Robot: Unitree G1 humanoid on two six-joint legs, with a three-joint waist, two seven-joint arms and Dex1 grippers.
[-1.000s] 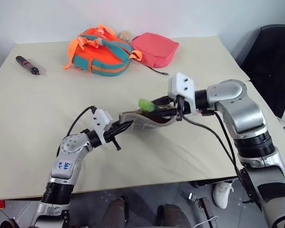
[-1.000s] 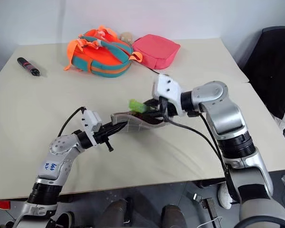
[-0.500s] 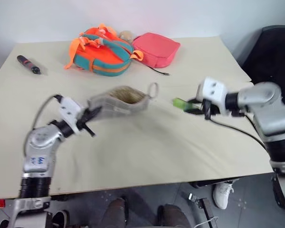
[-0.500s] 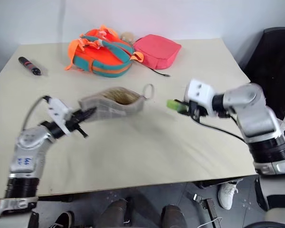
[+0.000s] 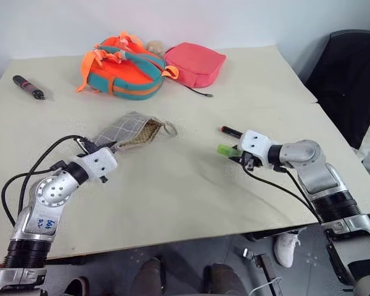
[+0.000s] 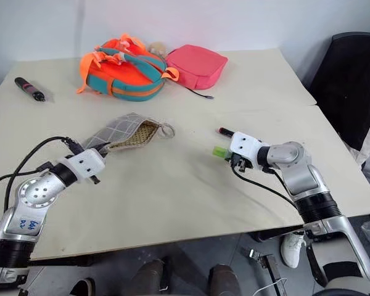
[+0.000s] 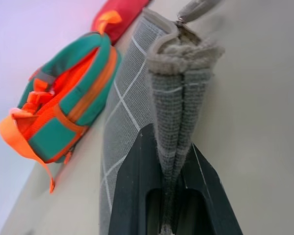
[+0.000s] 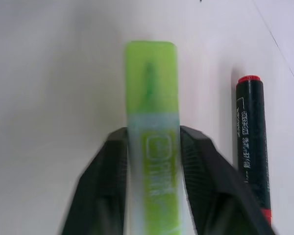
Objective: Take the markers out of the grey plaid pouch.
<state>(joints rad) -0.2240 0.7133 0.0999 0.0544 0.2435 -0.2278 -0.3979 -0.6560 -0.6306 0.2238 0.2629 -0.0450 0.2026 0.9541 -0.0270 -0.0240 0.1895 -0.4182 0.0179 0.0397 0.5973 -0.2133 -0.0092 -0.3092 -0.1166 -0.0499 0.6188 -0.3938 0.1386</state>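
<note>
The grey plaid pouch [image 5: 128, 129] is held open-mouthed above the table left of centre, its zipper ring pointing right. My left gripper [image 5: 106, 148] is shut on its near end, and the fabric [image 7: 174, 127] sits pinched between the two fingers. The light green highlighter [image 5: 225, 150] rests low on the table right of centre, lying between the fingers of my right gripper [image 8: 153, 147], which flank it on both sides. Just beside it lies the slim marker [image 8: 252, 142], dark-bodied with red ends, seen also as a short pen [image 5: 230, 131] on the table.
An orange and teal backpack [image 5: 120, 68] and a pink pouch [image 5: 194, 61] with a thin cord sit at the back. A black-and-red pen-like tool [image 5: 28, 87] lies far back left. A black chair [image 5: 351, 80] stands beyond the table's right edge.
My left gripper carried the pouch leftward. My right gripper brought the green highlighter away to the right and lowered it beside the slim marker.
</note>
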